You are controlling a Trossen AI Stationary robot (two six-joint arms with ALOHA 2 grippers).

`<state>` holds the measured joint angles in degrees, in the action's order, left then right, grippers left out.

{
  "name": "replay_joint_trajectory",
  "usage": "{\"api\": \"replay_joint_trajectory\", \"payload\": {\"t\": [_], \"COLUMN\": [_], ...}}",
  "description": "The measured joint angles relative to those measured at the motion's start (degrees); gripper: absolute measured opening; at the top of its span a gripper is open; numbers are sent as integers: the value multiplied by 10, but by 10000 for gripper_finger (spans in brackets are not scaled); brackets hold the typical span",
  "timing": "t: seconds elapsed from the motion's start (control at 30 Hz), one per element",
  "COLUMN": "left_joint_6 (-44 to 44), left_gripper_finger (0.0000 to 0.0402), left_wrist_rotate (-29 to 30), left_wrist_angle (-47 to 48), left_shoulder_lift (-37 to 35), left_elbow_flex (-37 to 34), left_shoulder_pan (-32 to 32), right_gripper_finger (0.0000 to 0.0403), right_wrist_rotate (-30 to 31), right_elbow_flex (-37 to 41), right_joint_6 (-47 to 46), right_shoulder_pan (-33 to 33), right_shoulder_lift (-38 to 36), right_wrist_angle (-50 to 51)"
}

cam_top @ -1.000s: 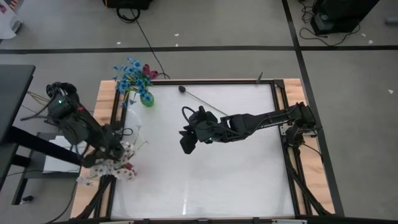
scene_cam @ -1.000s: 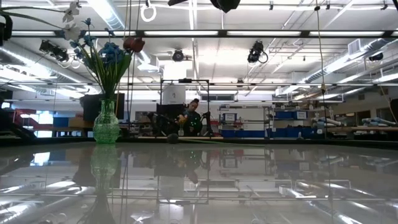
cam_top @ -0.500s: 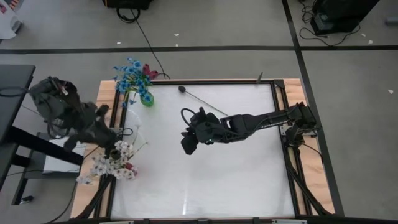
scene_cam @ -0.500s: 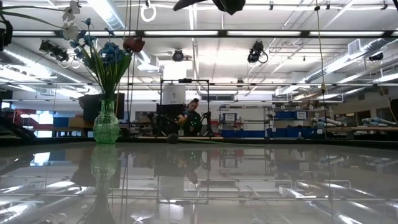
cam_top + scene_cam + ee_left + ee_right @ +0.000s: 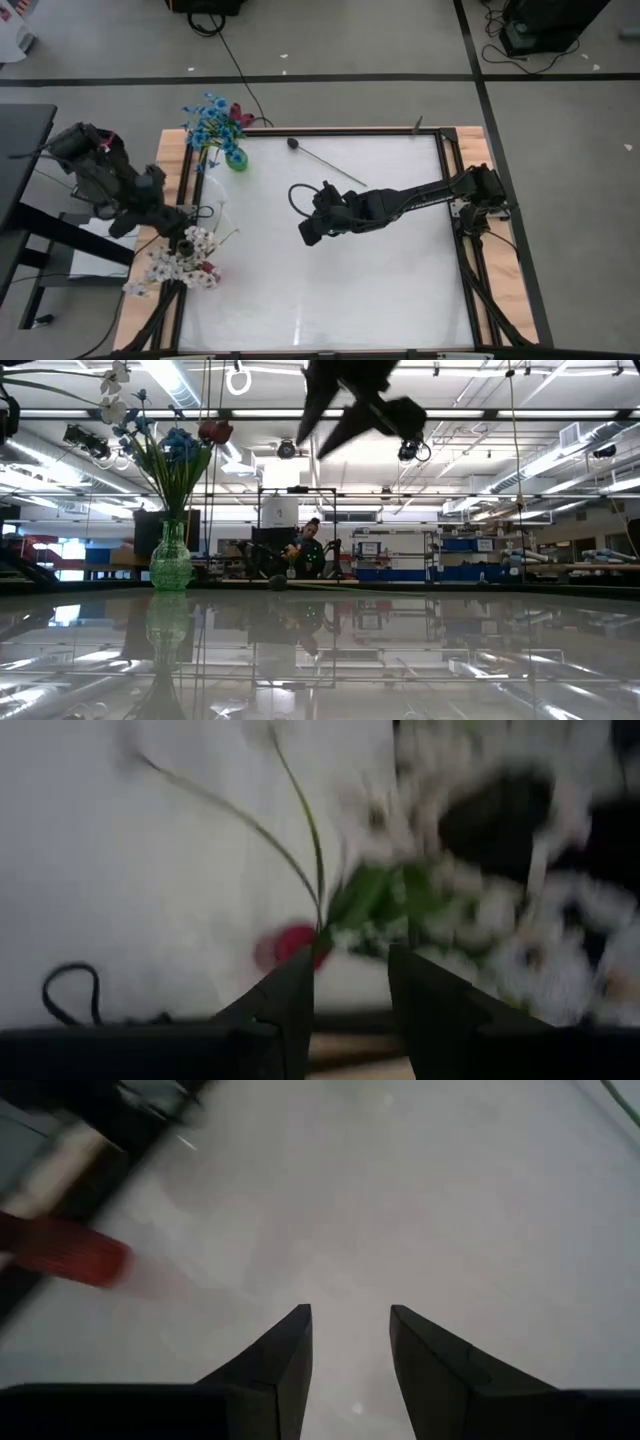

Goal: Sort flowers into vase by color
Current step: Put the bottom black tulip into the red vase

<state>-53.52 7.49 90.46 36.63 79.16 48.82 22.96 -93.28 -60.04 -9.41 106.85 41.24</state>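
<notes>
A: What has changed?
B: The right gripper (image 5: 309,236) has been lowered slightly over mid-table, fingers parted, nothing held. The left gripper (image 5: 186,232), parted and empty, has moved sideways above the white flowers (image 5: 180,265).
A: Others?
B: Blue flowers (image 5: 210,122) stay in the green vase (image 5: 236,158).

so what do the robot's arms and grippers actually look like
Both arms are dark, nearly black, jointed segments. The left gripper and right gripper each end in two dark, wedge-shaped fingers tapering to a point. A thin black cable loops out beside the right arm's wrist.
</notes>
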Motion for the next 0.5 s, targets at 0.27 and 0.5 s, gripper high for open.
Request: {"api": "replay_joint_trajectory", "payload": {"t": [0.27, 0.5], "left_joint_6": [48, 37], "left_gripper_finger": [132, 132], "left_wrist_rotate": [-171, -172], "left_wrist_angle": [-4, -28], "left_shoulder_lift": [5, 5], "left_elbow_flex": [-98, -228], "left_shoulder_pan": [0, 0], "right_gripper_finger": [145, 145], "right_wrist_rotate": [-66, -67], "right_elbow_flex": [84, 92], "right_joint_6": [49, 150], "right_shoulder_pan": [32, 67], "right_shoulder_lift": [0, -1], "right_wrist_angle": [-6, -9]}}
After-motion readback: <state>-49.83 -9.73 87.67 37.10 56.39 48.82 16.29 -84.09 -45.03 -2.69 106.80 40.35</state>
